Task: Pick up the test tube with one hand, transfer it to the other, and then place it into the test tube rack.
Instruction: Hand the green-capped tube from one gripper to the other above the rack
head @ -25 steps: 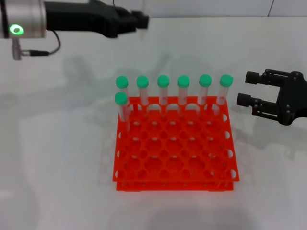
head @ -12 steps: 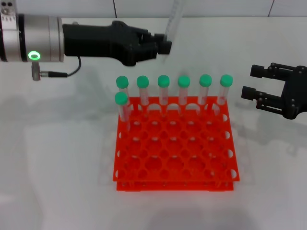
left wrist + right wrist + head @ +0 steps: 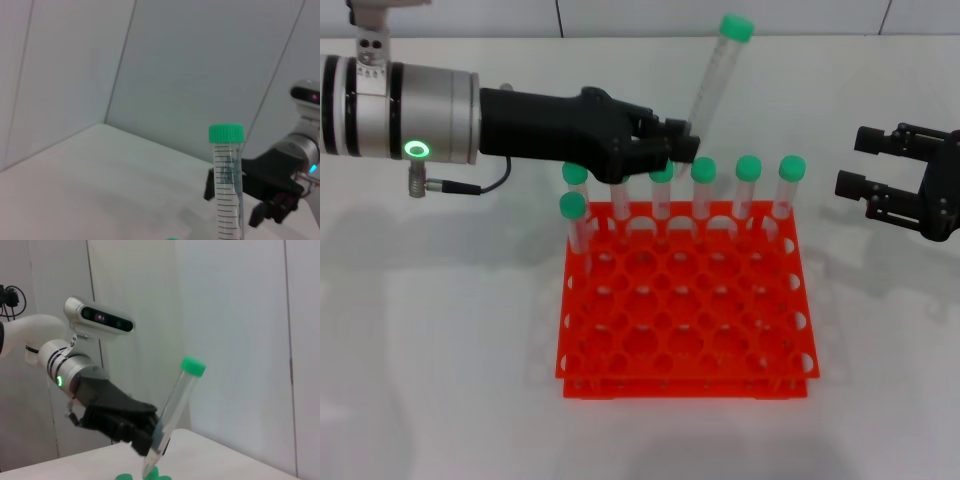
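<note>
Head view shows us the unlabelled black left gripper clamped on the lower end of a slender clear test tube with a green cap, holding it above the back row of the bright orange-red square plastic rack. We see the tube tilted, cap uppermost and leaning away. Seven identical green-capped tubes stand in the rack's far holes. Our black right gripper hangs well apart on the right, its fingers spread wide with nothing between them.
</note>
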You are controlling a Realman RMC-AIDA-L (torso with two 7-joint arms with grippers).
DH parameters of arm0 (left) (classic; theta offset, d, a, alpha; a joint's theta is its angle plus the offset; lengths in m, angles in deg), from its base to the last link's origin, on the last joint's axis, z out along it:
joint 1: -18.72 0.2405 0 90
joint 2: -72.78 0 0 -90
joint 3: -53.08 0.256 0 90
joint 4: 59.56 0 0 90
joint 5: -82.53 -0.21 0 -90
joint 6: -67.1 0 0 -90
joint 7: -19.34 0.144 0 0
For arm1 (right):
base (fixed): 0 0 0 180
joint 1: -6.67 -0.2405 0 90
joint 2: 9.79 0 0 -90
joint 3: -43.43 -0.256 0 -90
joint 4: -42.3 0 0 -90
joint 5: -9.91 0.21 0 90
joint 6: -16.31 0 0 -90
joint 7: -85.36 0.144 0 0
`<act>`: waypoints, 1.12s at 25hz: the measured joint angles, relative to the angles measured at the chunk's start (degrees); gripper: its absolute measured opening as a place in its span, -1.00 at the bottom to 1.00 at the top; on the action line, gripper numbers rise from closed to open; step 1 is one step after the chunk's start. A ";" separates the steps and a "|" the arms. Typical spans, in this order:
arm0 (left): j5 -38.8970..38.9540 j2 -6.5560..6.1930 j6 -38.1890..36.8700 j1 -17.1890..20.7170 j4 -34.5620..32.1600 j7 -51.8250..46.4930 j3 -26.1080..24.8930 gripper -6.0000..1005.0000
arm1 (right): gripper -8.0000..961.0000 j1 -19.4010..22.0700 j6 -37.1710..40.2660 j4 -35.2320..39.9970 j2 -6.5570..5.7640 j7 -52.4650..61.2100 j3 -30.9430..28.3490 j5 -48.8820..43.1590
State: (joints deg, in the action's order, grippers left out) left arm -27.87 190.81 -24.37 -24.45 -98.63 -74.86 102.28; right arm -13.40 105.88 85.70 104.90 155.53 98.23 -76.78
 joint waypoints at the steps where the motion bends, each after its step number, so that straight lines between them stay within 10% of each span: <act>1: 0.00 0.02 0.00 -0.04 0.02 0.00 0.58 -0.62 | 0.23 0.04 0.00 0.14 0.01 0.06 -0.16 0.00; 28: -0.09 -0.09 -0.29 0.28 0.00 0.38 2.56 -0.63 | 0.22 -3.54 1.01 2.71 0.70 5.87 0.82 6.32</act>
State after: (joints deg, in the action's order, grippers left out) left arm -27.97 190.72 -24.67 -24.17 -98.63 -74.48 104.84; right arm -16.94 106.88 88.41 105.60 161.40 99.05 -70.46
